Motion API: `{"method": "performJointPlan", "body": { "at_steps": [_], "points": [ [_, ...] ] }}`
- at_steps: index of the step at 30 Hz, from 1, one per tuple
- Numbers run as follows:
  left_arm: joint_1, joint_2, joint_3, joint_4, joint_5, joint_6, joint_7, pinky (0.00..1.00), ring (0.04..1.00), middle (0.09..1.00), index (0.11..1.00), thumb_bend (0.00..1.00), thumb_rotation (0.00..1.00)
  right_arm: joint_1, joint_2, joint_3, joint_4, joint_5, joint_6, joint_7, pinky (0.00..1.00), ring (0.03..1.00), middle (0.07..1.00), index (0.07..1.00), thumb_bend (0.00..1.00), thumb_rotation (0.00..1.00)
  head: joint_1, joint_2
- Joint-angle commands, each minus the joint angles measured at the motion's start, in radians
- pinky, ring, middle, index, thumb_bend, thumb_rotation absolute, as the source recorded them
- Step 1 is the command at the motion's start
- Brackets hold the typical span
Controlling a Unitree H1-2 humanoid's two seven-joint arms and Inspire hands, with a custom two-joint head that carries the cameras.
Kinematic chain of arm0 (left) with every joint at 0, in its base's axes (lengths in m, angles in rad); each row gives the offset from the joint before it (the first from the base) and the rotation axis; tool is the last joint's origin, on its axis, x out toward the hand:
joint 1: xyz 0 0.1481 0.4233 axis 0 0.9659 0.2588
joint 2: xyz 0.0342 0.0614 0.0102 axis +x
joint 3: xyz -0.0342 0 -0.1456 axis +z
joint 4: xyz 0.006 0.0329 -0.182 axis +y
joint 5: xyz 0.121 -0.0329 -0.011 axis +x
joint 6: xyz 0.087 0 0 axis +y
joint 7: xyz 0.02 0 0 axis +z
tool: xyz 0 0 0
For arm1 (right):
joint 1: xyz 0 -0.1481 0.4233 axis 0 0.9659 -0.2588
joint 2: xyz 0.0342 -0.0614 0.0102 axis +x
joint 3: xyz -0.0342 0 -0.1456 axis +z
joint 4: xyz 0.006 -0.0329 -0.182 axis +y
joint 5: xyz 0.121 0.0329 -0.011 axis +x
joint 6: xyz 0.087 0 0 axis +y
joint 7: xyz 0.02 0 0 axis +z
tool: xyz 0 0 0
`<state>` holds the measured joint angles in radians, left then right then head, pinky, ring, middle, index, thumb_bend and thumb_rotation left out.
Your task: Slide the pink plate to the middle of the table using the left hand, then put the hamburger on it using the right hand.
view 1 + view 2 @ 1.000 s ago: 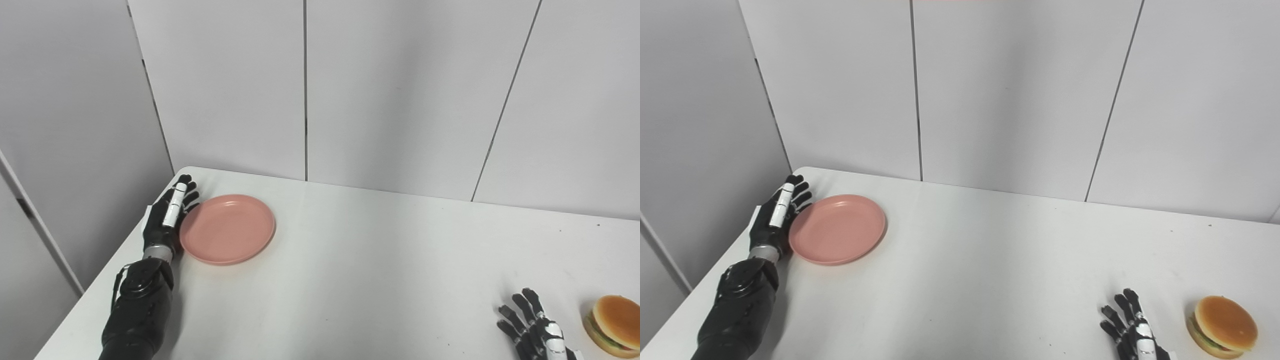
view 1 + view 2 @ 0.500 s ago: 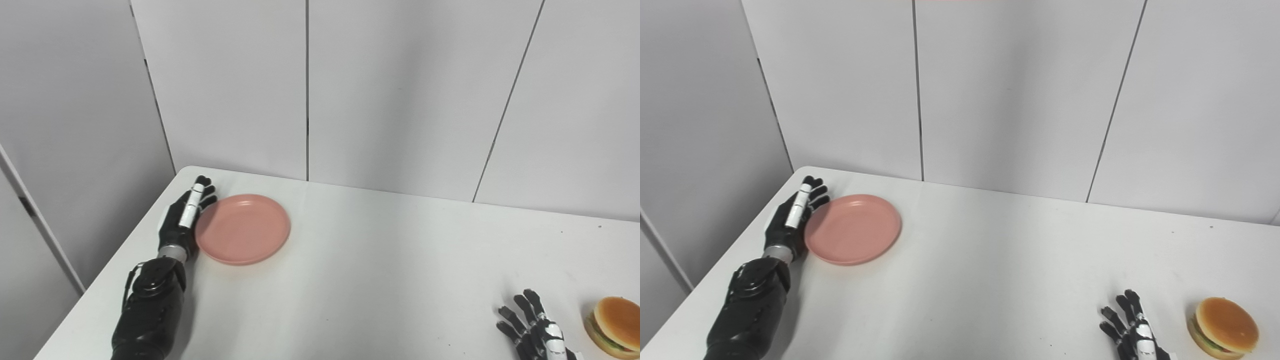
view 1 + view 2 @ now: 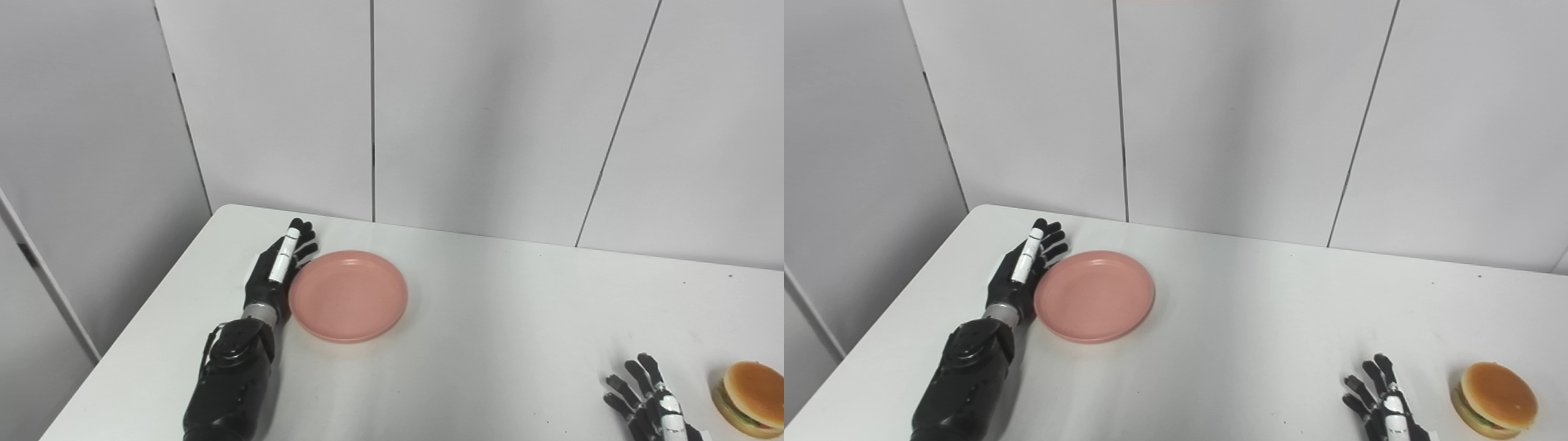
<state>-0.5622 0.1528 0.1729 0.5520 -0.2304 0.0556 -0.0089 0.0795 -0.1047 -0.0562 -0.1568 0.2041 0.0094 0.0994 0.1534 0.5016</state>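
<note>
On the smooth white table (image 3: pixel 465 343), a round, glossy pink plate (image 3: pixel 348 295) lies left of centre, its left rim against the flat, open-fingered left hand (image 3: pixel 274 272). Near the front right edge, the right hand (image 3: pixel 1387 409) rests fingers spread, empty, beside the domed hamburger (image 3: pixel 1494 399).

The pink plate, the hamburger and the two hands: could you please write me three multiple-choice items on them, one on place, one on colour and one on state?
1. Where does the hamburger lie?
A. on the pink plate
B. on the table, right of the right hand
C. in the left hand

2. What colour is the plate?
A. blue
B. white
C. pink

3. What is the left hand doing?
A. resting flat against the plate's left rim
B. lifting the plate
C. gripping the hamburger

Answers: 1 B, the hamburger sits on bare table beside the right hand. 2 C, the plate is plainly pink. 3 A, its open fingers lie along the rim, holding nothing.
</note>
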Motion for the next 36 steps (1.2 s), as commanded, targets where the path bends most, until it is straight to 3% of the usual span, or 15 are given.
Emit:
{"method": "performJointPlan", "body": {
  "at_steps": [1, 4, 11, 18, 22, 26, 33, 36],
  "points": [
    [-0.032, -0.009, -0.008, -0.013, 0.011, 0.013, -0.002, 0.70, 0.829, 0.840, 0.757, 0.74, 0.76, 0.023, 0.027, 0.011, 0.012, -0.011, -0.019, -0.004, 0.84, 0.852, 0.924, 0.934, 0.76, 0.90, -0.021, 0.001],
    [-0.028, -0.029, -0.021, -0.027, 0.014, 0.016, -0.003, 0.69, 0.820, 0.835, 0.750, 0.74, 0.76, 0.026, 0.041, 0.007, 0.028, -0.035, -0.085, -0.016, 0.81, 0.843, 0.909, 0.919, 0.75, 0.89, -0.042, 0.001],
    [-0.005, -0.085, -0.029, -0.108, -0.003, 0.091, -0.011, 0.74, 0.836, 0.846, 0.753, 0.74, 0.75, 0.036, 0.076, 0.001, 0.013, -0.072, -0.132, -0.049, 0.79, 0.828, 0.884, 0.888, 0.78, 0.88, -0.091, 0.003],
    [0.001, -0.133, -0.037, -0.170, -0.007, 0.139, 0.006, 0.77, 0.843, 0.847, 0.757, 0.74, 0.74, 0.043, 0.102, 0.008, -0.055, -0.120, -0.139, -0.086, 0.80, 0.839, 0.878, 0.867, 0.78, 0.89, -0.142, 0.028],
    [-0.005, -0.160, -0.050, -0.185, -0.004, 0.135, -0.002, 0.76, 0.842, 0.844, 0.752, 0.72, 0.75, 0.038, 0.106, 0.010, -0.087, -0.117, -0.134, -0.095, 0.80, 0.842, 0.876, 0.859, 0.78, 0.89, -0.172, 0.035],
    [-0.015, -0.187, -0.056, -0.169, -0.016, 0.130, -0.015, 0.80, 0.872, 0.858, 0.761, 0.69, 0.75, 0.032, 0.092, 0.017, -0.106, -0.139, -0.142, -0.094, 0.79, 0.840, 0.879, 0.865, 0.78, 0.90, -0.184, 0.030],
    [-0.029, -0.221, -0.074, -0.123, 0.023, 0.113, 0.007, 0.77, 0.859, 0.838, 0.750, 0.73, 0.76, 0.013, 0.072, -0.004, -0.151, -0.153, -0.116, -0.100, 0.77, 0.849, 0.890, 0.863, 0.79, 0.92, -0.202, 0.014],
    [-0.024, -0.228, -0.079, -0.123, 0.032, 0.106, 0.002, 0.76, 0.860, 0.838, 0.748, 0.73, 0.77, -0.001, 0.062, -0.013, -0.168, -0.199, -0.108, -0.114, 0.77, 0.836, 0.863, 0.836, 0.77, 0.94, -0.246, -0.001]
  ]
}}
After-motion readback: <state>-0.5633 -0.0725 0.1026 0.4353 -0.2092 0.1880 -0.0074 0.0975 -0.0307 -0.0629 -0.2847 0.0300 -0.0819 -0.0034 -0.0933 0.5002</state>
